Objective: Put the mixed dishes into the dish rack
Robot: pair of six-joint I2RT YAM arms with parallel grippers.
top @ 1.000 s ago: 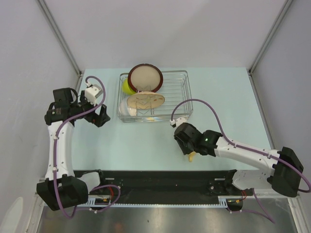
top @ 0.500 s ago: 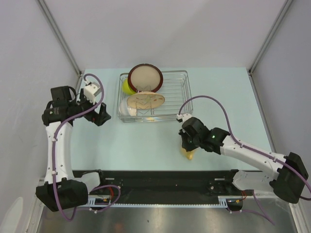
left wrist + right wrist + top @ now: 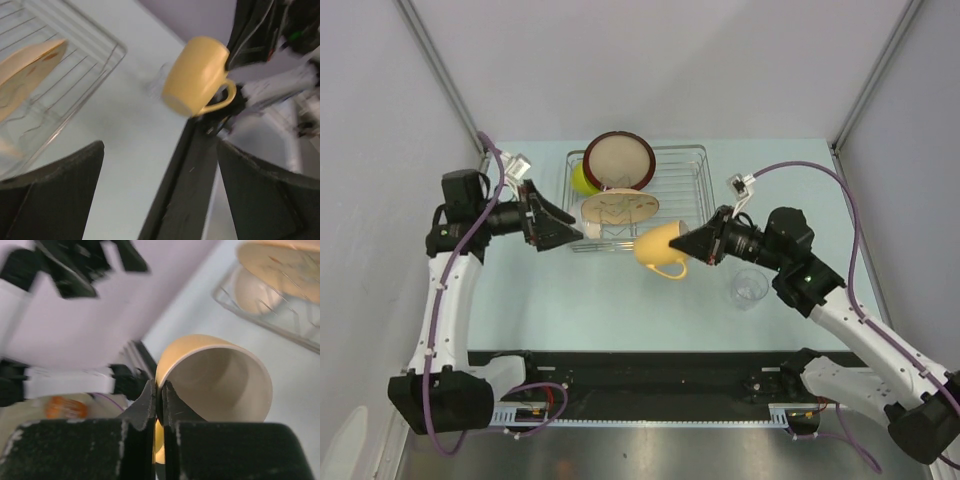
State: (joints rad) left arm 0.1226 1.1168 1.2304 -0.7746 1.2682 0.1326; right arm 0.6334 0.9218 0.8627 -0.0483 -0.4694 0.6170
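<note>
One pale yellow mug [image 3: 658,247] sideways in right claw [image 3: 690,243], base leftward

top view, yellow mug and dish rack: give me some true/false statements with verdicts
1. The right end effector grips the pale yellow mug by its rim. True.
2. The small clear glass sits in the dish rack. False: it stands on the table, right of the rack.
3. The left end effector is open and holds nothing. True.
4. The dark-red-rimmed plate lies flat on the table. False: it stands on edge at the rack's far end.
</note>
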